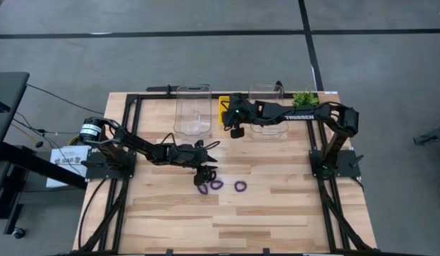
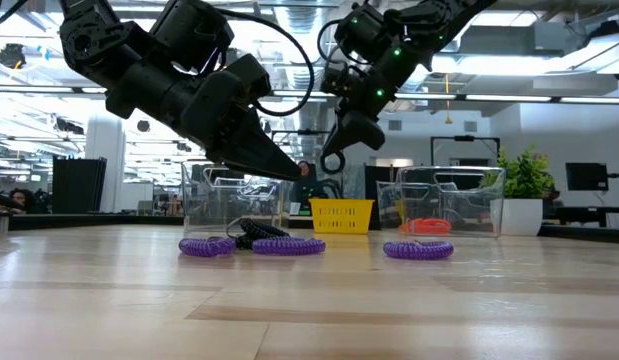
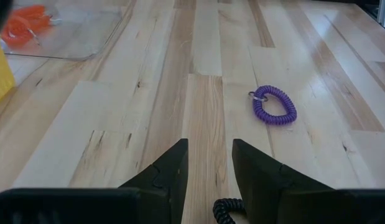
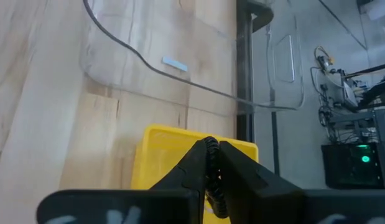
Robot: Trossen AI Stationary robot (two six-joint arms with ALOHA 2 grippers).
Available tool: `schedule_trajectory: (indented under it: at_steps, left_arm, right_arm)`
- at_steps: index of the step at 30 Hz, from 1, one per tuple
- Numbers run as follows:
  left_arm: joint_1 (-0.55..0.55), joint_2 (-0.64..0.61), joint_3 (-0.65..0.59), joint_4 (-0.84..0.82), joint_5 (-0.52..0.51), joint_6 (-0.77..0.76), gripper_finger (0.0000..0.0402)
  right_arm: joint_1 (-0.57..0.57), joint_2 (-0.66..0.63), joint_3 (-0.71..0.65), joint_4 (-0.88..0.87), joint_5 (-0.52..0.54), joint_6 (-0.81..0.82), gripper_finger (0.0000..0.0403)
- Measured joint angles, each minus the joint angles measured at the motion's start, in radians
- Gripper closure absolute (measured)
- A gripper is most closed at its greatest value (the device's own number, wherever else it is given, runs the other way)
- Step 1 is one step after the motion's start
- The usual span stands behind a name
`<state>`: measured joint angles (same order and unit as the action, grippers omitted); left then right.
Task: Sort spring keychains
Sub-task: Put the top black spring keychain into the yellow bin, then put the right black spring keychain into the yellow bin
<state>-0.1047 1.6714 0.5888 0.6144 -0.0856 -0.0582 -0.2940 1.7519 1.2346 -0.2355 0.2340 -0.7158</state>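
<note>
High view: left gripper (image 1: 205, 173) low over table centre, beside three purple spring keychains (image 1: 217, 185) in row on wood. Right gripper (image 1: 237, 131) above yellow tray (image 1: 223, 107), between two clear bins (image 1: 193, 110).

Low view: purple coils flat on table; black spring keychain (image 2: 257, 231) lies between two of them under left gripper. Black coil (image 2: 333, 161) dangles from right gripper.

Left wrist view: fingers (image 3: 169, 171) apart, nothing between; one purple keychain (image 3: 274, 106) ahead; orange keychains (image 3: 25, 20) inside bin.

Right wrist view: fingers (image 4: 191, 165) clamped on black coil over yellow tray.
</note>
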Motion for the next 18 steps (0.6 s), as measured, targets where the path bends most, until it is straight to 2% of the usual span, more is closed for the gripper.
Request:
schedule_trajectory:
  at_steps: [18]
  left_arm:
    - [0.000,0.000,0.000,0.000,0.000,0.000,0.0279]
  right_arm:
    - [-0.064,0.003,0.000,0.019,0.000,0.167,0.0329]
